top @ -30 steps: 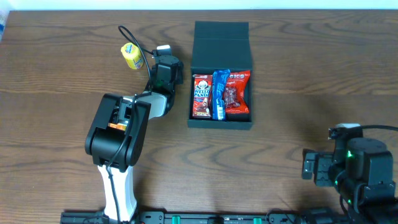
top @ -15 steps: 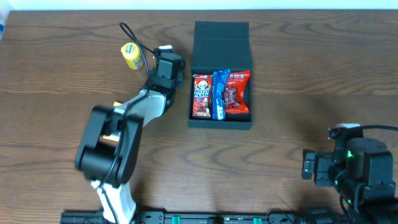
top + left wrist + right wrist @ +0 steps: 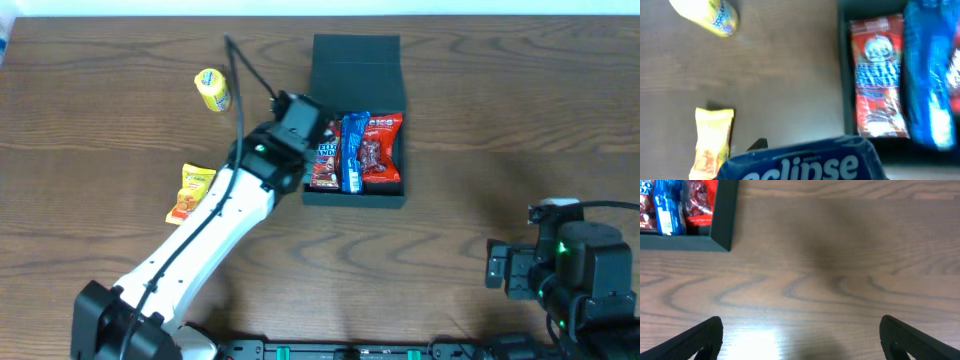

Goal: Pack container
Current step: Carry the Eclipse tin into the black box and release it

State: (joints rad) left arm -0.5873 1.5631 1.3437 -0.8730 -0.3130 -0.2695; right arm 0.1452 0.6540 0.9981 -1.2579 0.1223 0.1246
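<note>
The container (image 3: 355, 197), a matte dark green-black square box with stiff straight walls, sits on the far middle of the wood-grain table (image 3: 480, 120), its flap lid (image 3: 356, 65) folded open and lying flat behind it. Three glossy snack packets lie side by side inside it: a red Hello Panda packet (image 3: 324, 165) against the left wall, a crinkled blue packet (image 3: 353, 150) in the middle and a red packet (image 3: 382, 150) with dark pieces printed on it at the right. The left arm stretches diagonally from the near-left corner, and the left tool (image 3: 295, 130) hangs over the container's left wall, partly covering the Hello Panda packet. In the left wrist view a dark blue, smooth, round-cornered pack lettered "eclipse" (image 3: 800, 162) fills the bottom edge where the fingers sit, so the left tool appears clenched on it, though the fingers themselves are hidden. The pack hangs across the container's left wall, its right end already over the interior. To the left on the table, well apart from the box, lie a small yellow rounded item (image 3: 211, 89) with a printed label and a flat yellow-orange sachet (image 3: 190, 192) with crimped ends. The right tool (image 3: 800, 325) rests near the right front of the table, its two black fingers spread wide with nothing between them, above pale, glare-lit wood.
</note>
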